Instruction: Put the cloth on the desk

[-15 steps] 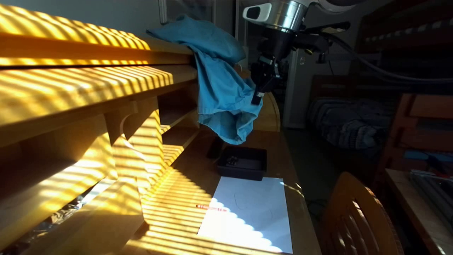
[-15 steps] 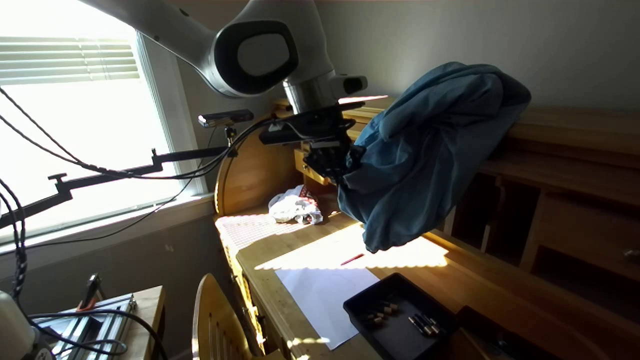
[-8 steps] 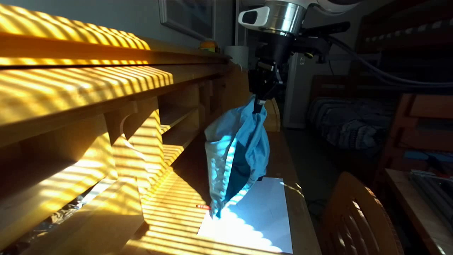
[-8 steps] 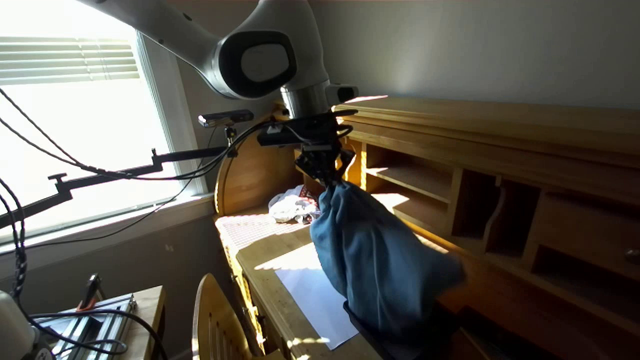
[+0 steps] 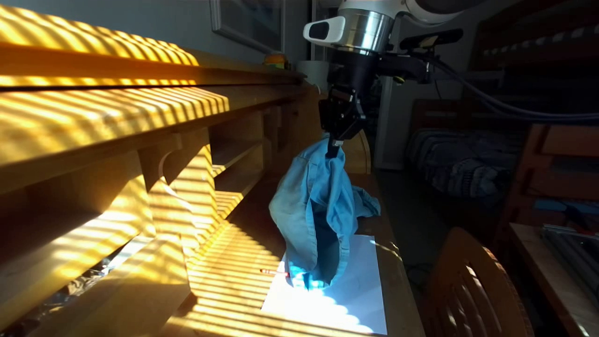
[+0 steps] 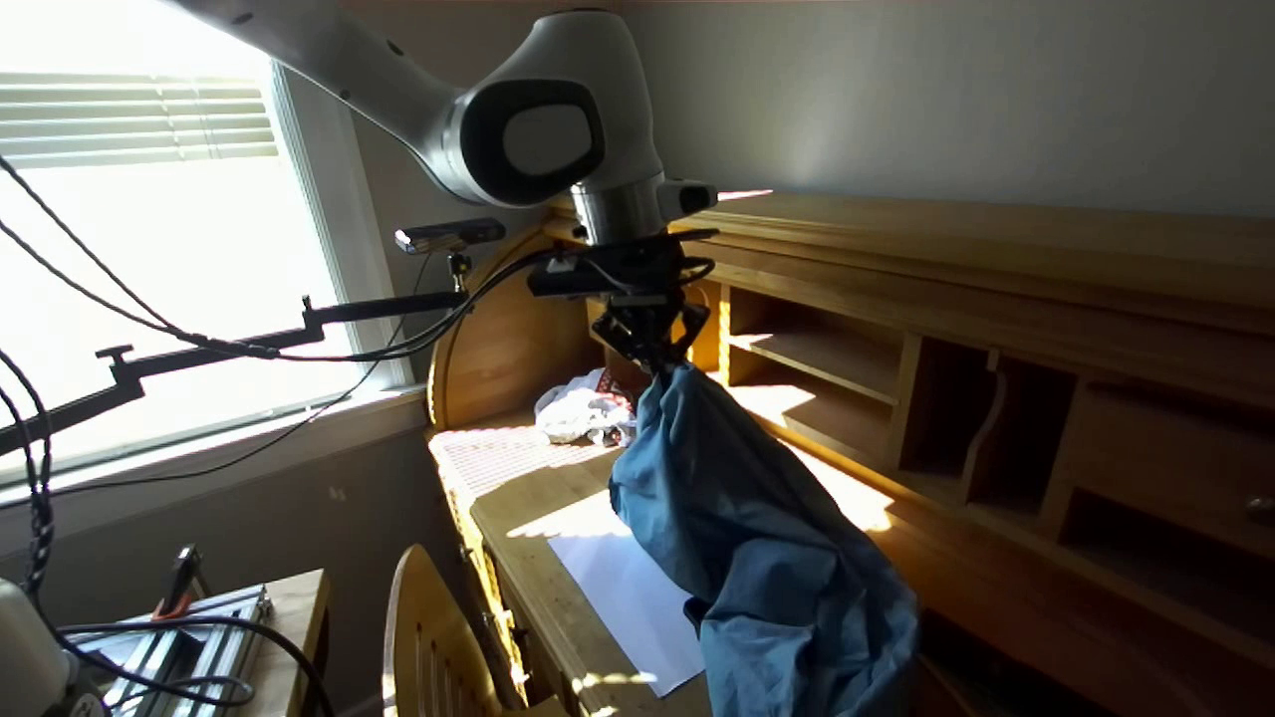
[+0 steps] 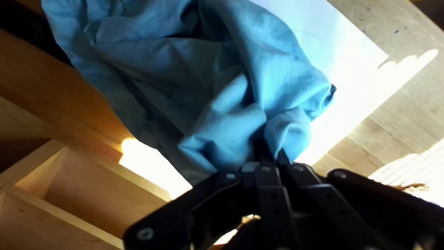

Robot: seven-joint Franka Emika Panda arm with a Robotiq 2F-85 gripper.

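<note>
The teal-blue cloth [image 5: 299, 206] hangs in folds from my gripper [image 5: 332, 152], which is shut on its upper end. In an exterior view its lower part [image 6: 777, 558] bunches over the middle of the wooden desk [image 6: 538, 588] and runs out of the bottom of the picture. Its lower hem [image 5: 309, 281] reaches the sunlit paper; whether it touches there I cannot tell. From the wrist, the cloth [image 7: 208, 86] spreads out beyond the fingertips, and a fold of it [image 7: 289, 133] sits at the closed jaws.
A white paper [image 5: 360, 299] and a red crayon [image 5: 269, 272] lie on the desk, partly covered by the cloth. One dark tray corner [image 6: 694, 609] peeks out beside it. A shelf unit [image 6: 817, 349] backs the desk; a chair [image 6: 438, 637] stands in front. A white bundle [image 6: 583, 410] sits at one end.
A second ago the cloth was draped over the shelf's top ledge. It has slid off, swung down and now bunches over the desk and tray. My gripper has come lower, still gripping it.
</note>
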